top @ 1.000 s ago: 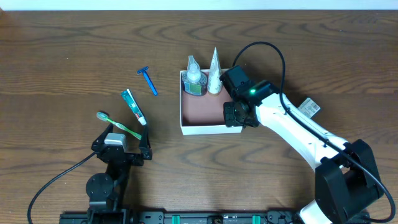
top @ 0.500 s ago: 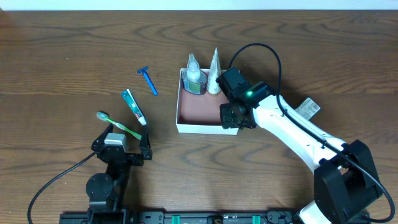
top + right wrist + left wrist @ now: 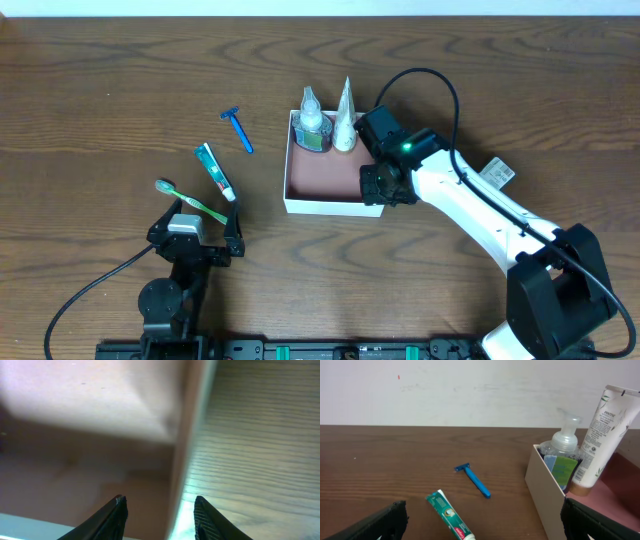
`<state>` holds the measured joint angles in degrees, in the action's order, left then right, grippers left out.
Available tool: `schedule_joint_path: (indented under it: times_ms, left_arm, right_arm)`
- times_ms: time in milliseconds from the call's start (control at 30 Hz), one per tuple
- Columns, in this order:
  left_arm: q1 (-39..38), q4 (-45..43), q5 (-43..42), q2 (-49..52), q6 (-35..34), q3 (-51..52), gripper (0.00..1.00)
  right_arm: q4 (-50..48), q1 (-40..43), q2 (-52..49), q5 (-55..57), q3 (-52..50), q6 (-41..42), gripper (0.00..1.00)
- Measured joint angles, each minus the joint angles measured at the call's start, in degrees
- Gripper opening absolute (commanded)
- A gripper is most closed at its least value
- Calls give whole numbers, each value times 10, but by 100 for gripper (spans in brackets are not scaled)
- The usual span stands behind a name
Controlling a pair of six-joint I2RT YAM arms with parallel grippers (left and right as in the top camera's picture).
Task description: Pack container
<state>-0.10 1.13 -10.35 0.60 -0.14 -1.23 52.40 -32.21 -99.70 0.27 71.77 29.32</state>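
Right pincer (image 3: 385, 187) sits over the right wall of the container (image 3: 320, 206), close to its front corner. One finger is inside the box and one is outside. In the right wrist view the wall runs between the two fingers (image 3: 118, 510). They are apart and I don't think they squeeze it. So the box lies to the left of this pincer, and the wall runs away from the robot. The right arm is the near one. The left pincer (image 3: 195, 232) waits wide apart, well away on the counter (image 3: 120, 90), near the toothbrush (image 3: 190, 202) and toothpaste (image 3: 215, 171). A second ago the box sat a bit more to the right; it has slid left, toward the loose things. Since half a second ago the box has stayed put and the right pincer has moved a little to the right.
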Motion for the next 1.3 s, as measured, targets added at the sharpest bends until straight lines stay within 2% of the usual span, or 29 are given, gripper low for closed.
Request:
schedule_joint_path:
  times_ms: [1133, 1300]
  left_arm:
    - [0, 0, 0, 0, 0, 0, 98]
    - [0, 0, 0, 0, 0, 0, 98]
  right_arm:
    - [29, 31, 0, 32, 0, -38, 45]
    - [17, 31, 0, 31, 1, -45, 48]
